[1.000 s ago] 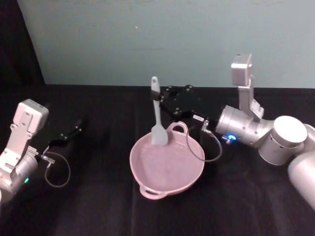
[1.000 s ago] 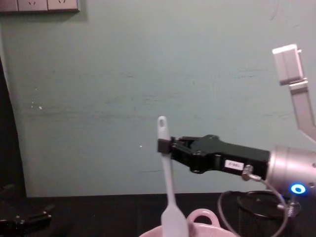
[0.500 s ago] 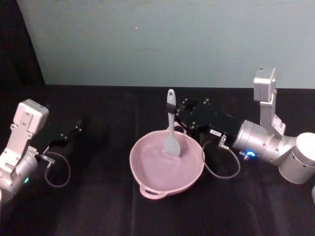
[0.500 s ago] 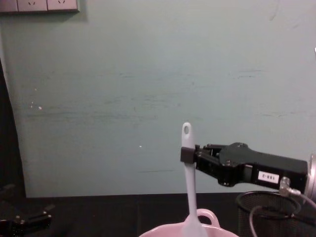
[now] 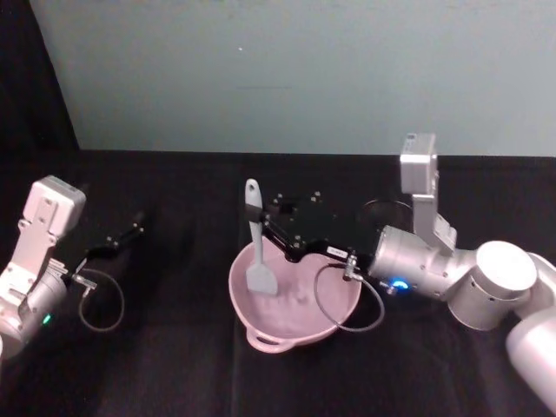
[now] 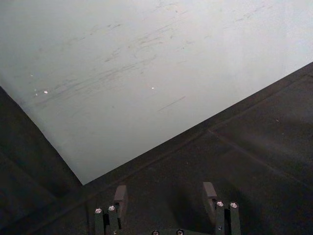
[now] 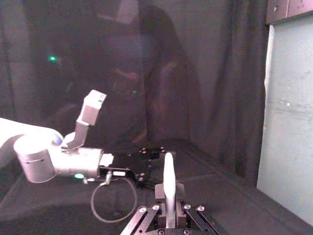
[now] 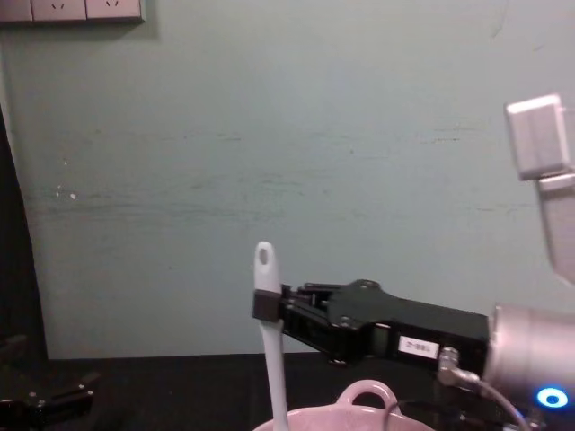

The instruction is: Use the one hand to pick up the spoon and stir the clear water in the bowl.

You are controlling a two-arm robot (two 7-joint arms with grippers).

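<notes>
Head view: white plastic spoon [image 5: 255, 248] stands near-upright, long axis vertical. Its flat rounded blade is down inside the bowl [image 5: 241, 304], in the left part, and the holed handle end is up, tipped slightly left. Right gripper [image 5: 261, 226], black and blocky, reaches in from the right, fingers clamped narrow on the upper handle. Chest view adds the gripper's white label and the bowl's arched loop handle. Bowl is glossy pale pink, mid-table on black cloth [image 5: 174, 365]. Left gripper [image 5: 129, 234] is parked far left; left wrist view shows its fingers [image 6: 120, 196] spread wide.
</notes>
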